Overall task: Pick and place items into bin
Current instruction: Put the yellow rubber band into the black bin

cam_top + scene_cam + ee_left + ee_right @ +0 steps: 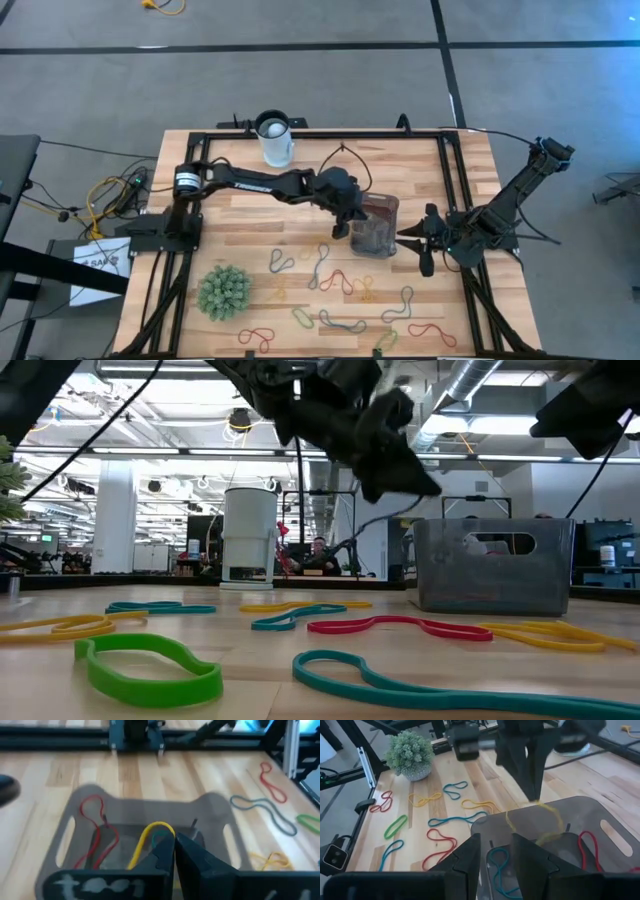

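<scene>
Holding yellow band (536, 822) over bin (375, 226): left hand (349, 217) at frame centre in high view, fingers pinched shut on band, loop dangling into bin mouth. Bin centre-right on surface (250, 220). Red band (97, 832) and teal band (499, 865) already inside bin. Right hand (423, 238) just right of bin, fingers slightly apart, gripping nothing. Remaining bands (330, 283) scattered across lower surface. Green spiky ball (223, 291) lower left, white cup (274, 138) top centre.
</scene>
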Available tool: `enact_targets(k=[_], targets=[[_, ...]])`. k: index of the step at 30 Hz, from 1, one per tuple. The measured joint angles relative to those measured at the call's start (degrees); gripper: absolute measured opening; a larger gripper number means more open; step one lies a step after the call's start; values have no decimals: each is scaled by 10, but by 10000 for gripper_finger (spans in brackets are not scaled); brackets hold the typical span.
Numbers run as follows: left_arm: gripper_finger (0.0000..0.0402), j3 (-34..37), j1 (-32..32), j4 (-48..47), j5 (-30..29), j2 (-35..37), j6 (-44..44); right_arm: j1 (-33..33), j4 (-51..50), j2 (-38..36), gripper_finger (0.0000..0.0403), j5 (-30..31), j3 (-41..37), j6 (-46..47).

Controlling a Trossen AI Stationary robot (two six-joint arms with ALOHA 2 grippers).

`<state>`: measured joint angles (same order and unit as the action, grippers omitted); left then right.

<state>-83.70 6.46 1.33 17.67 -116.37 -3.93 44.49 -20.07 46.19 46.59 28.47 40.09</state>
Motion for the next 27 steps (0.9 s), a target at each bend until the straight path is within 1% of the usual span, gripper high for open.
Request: enact_targets(k=[4, 9, 13, 15, 23, 25, 27], targets=[[0, 0, 7, 6, 0, -20, 1, 0, -11, 0, 102, 0, 0, 0], [0, 0, 9, 28, -3, -21, 2, 0, -13, 0, 102, 0, 0, 0], [0, -1, 8, 113, 38, -21, 2, 0, -21, 0, 102, 0, 0, 0], [0, -1, 7, 130, 49, -20, 1, 0, -22, 0, 102, 0, 0, 0], [0, -1, 10, 65, 1, -29, 1, 0, -22, 0, 102, 0, 0, 0], [0, 1, 10, 41, 0, -35, 4, 0, -22, 0, 102, 0, 0, 0], [4, -1, 9, 45, 0, -42, 5, 0, -25, 0, 102, 0, 0, 0]])
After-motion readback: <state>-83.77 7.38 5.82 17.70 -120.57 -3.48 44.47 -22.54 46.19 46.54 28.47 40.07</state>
